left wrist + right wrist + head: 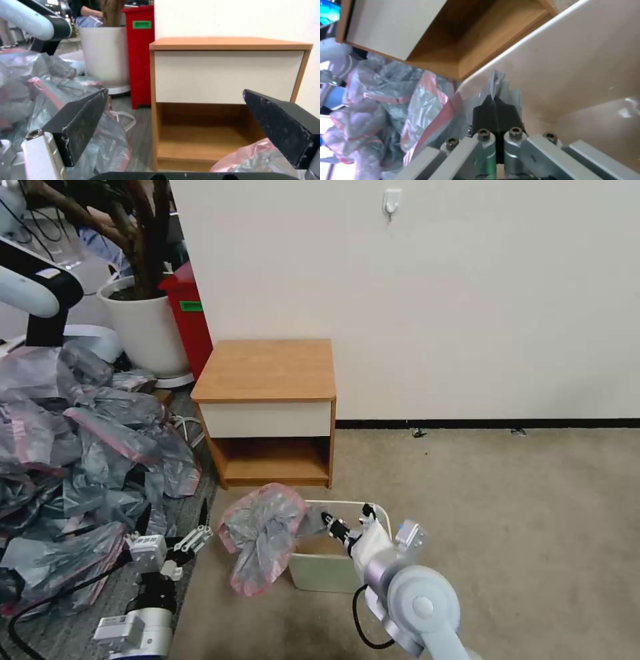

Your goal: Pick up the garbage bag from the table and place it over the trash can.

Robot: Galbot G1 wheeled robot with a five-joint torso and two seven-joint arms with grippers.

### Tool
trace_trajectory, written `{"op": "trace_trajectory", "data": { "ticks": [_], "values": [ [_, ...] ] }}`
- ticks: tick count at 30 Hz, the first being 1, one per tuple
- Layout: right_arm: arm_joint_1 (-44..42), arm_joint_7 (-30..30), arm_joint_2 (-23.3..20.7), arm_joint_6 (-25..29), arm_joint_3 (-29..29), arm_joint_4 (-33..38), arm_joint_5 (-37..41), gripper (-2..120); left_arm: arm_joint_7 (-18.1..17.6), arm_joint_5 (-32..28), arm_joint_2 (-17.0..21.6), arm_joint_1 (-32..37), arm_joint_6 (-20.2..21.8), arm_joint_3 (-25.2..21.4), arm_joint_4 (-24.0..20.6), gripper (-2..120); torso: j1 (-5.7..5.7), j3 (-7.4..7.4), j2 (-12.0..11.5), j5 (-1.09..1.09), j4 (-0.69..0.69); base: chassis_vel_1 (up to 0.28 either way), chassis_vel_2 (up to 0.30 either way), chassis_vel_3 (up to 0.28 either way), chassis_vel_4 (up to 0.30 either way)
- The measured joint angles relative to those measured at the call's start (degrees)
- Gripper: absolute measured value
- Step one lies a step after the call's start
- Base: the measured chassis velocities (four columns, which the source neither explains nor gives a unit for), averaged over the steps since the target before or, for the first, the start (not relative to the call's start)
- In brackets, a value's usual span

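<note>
At the far left a heap of bags (80, 447), thin crinkled grey plastic with pink-red bands, is spreading over a strip of grey plank floor. Behind it a round white plant pot (143, 327) is holding a dark, twisting trunk, and a tall red bin (190, 323) is standing just beside the pot against the wall. Near the heap's near edge the left end effector (193, 540) is hovering well above the floor, its two flat black fingers (83, 122) spread wide apart and gripping nothing.

Right of it, the garbage bag (263, 537) is hanging as a puffed, wrinkled, translucent grey bundle with a pink-red edge, draping down the left outer side of the trash can (327, 573). One corner of the film is reaching over the can's left rim into the opening. The can is a small cream-beige rectangular bin with rounded corners and a rolled rim, sitting on beige short-pile carpet just in front of the worktop (267, 370). The worktop is a small light-brown wooden nightstand with a smooth white drawer front and an open lower shelf, backing onto a plain off-white wall with a dark skirting strip.

The right end effector (347, 520) is reaching into the can's mouth from the near side, its black fingertips (495, 112) clenched together on a pleated fold of the garbage bag just inside the smooth inner wall.
</note>
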Motion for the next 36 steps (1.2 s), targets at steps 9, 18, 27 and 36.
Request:
{"op": "trace_trajectory", "data": {
  "ticks": [9,18,27,36],
  "values": [
    [-0.84,-1.21,-0.43,0.06,-0.81,-0.17,-4.35,8,0.0,-0.2,0.57,-0.07,0.02,-0.14,0.0,100,0.0,0.0,0.0,0.0,0.0,0.0,0.0,0.0,0.0],
    [-0.57,-1.29,-0.96,0.19,0.1,-0.74,-6.71,43,0.0,-0.22,0.79,-0.46,0.02,0.53,0.63,100,0.0,0.0,0.0,0.0,0.0,0.0,0.0,0.0,0.0],
    [0.39,-1.29,-1.54,0.38,2.49,-0.47,-8.03,75,0.31,0.39,1.21,-0.6,0.02,1.58,0.72,100,0.0,0.0,0.0,0.0,0.0,0.0,0.0,0.0,0.0],
    [0.41,-1.25,-1.54,0.45,3.81,0.56,-8.0,103,2.16,0.95,1.67,-0.72,-0.27,2.1,0.95,100,0.0,0.0,0.0,-0.01,0.0,0.0,0.0,0.0,0.0]
  ]
}}
